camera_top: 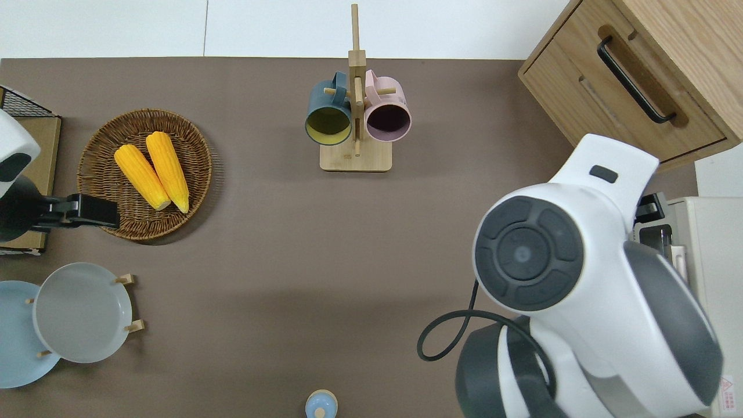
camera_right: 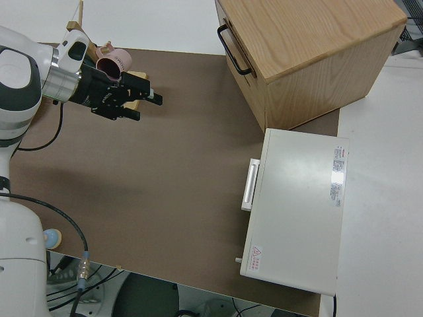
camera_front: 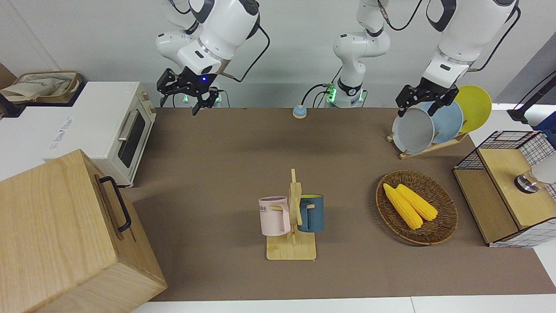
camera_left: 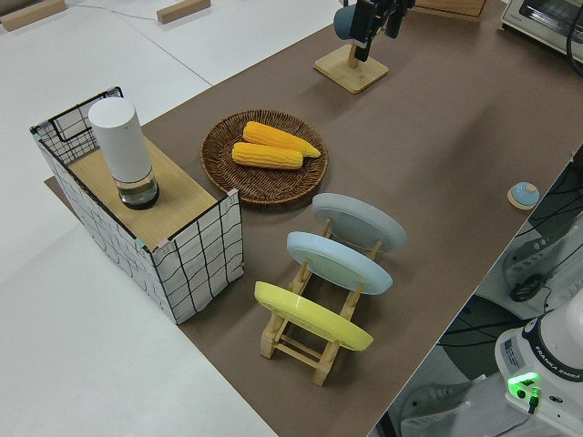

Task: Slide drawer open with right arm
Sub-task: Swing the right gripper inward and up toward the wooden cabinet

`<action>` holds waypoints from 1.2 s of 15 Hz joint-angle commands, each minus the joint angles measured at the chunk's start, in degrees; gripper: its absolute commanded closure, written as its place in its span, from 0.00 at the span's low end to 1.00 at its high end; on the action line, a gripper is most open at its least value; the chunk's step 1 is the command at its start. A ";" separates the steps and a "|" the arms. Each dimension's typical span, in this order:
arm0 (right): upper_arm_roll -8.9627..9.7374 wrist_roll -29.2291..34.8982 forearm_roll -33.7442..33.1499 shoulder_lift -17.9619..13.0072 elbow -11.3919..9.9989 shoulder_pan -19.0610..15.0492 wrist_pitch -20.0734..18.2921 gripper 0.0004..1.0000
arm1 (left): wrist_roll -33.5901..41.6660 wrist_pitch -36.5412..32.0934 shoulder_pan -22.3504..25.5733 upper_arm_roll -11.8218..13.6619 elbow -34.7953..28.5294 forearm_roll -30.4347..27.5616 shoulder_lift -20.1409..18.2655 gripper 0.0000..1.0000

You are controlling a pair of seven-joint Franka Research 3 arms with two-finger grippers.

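Observation:
The drawer [camera_front: 114,204] is the wide front of the pale wooden box [camera_front: 52,226] at the right arm's end of the table. It sits flush in the box, with its black bar handle [camera_top: 633,78] free. My right gripper [camera_front: 180,103] hangs tilted in the air over the brown mat, open and holding nothing. It is well apart from the handle [camera_right: 232,49] and between the mug rack and the oven in the right side view [camera_right: 147,109]. In the overhead view the arm's own body hides most of it. The left arm is parked, its gripper [camera_front: 416,111] open.
A white toaster oven [camera_front: 104,126] stands beside the box, nearer to the robots. A wooden mug rack [camera_front: 292,226] with two mugs is mid-table. A wicker basket [camera_front: 417,208] of corn, a plate rack [camera_front: 430,126] and a wire-mesh box [camera_front: 504,195] are at the left arm's end.

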 commanded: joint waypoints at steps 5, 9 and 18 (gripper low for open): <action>2.06 0.50 -16.53 4.09 -3.08 3.06 -0.47 0.02 | 0.36 -0.27 -0.27 0.20 0.04 0.73 -0.42 0.00; 1.97 2.68 -24.79 5.23 -7.12 4.38 -0.48 0.02 | 0.36 -0.27 -0.27 0.12 0.04 0.73 -0.51 0.00; 1.97 15.52 -32.27 8.75 -11.96 6.58 -0.65 0.02 | 0.36 -0.27 -0.27 0.20 0.04 0.73 -0.51 0.00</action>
